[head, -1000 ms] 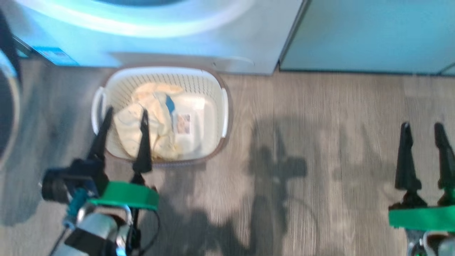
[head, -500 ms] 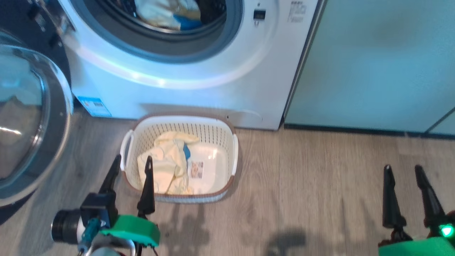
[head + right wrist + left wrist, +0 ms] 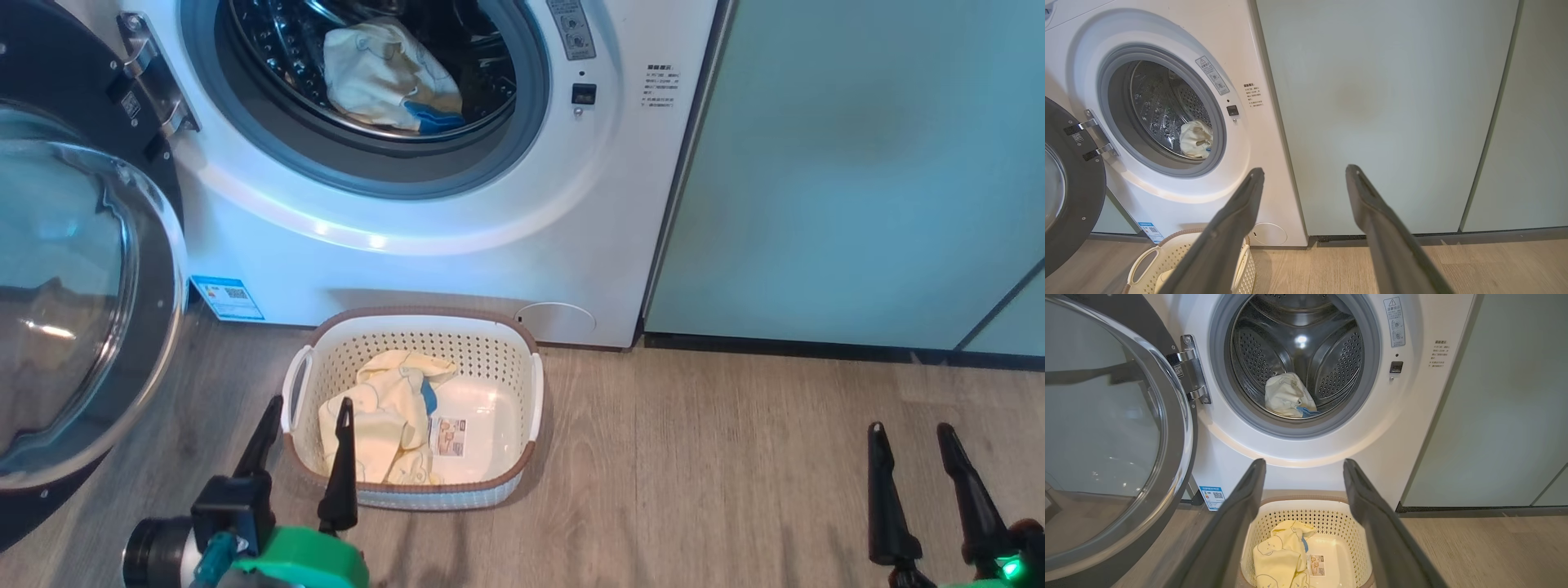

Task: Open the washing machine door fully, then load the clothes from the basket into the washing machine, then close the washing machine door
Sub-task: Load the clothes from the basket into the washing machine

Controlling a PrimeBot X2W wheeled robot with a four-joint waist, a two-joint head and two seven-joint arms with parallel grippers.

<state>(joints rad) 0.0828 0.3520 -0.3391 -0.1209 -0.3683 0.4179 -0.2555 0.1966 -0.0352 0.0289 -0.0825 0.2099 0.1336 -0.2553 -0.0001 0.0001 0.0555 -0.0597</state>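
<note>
Head view: loading step in hand. Washing machine door [image 3: 73,310] swung wide open. One garment [image 3: 384,77] in drum [image 3: 269,49]; other garment [image 3: 380,412] in basket [image 3: 498,343], on floor [image 3: 694,457] before washing machine [image 3: 490,245]. Left end effector [image 3: 311,402] fingers apart, empty, over basket's near-left rim. Right end effector [image 3: 911,427] apart, empty, well apart to right. Next: left dips in, pinches garment.

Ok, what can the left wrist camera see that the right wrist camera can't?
Left wrist view: inside the cream perforated plastic basket, a label sticker and a pale yellow bear-print garment. Right wrist view: the round service flap and the basket's white side handle. Both: the big white washing machine, its black-rimmed round door swung open, and a white garment in the steel drum.
</note>
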